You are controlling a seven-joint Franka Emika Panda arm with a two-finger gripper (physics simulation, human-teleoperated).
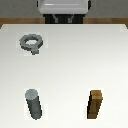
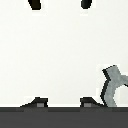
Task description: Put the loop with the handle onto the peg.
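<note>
Brown wooden block (image 1: 95, 104) stands upright on white table (image 1: 70, 60), near front edge, toward exterior view's right; rectangular, taller than wide, darker on side facing exterior view's left; nothing touching it; table surface plain white, pale brown strip (image 1: 20, 20) beyond far edge.

We list the counter (image 1: 70, 60) as plain off-white, without pattern. We record the loop with the handle (image 1: 30, 44) as mid grey with a paler sheen along its rim. We enter the peg (image 1: 33, 104) as dark grey, lighter on its top face. We note the wooden block (image 1: 95, 104) as brown, darker down one side. We log the robot base (image 1: 64, 9) as pale grey over black.
</note>
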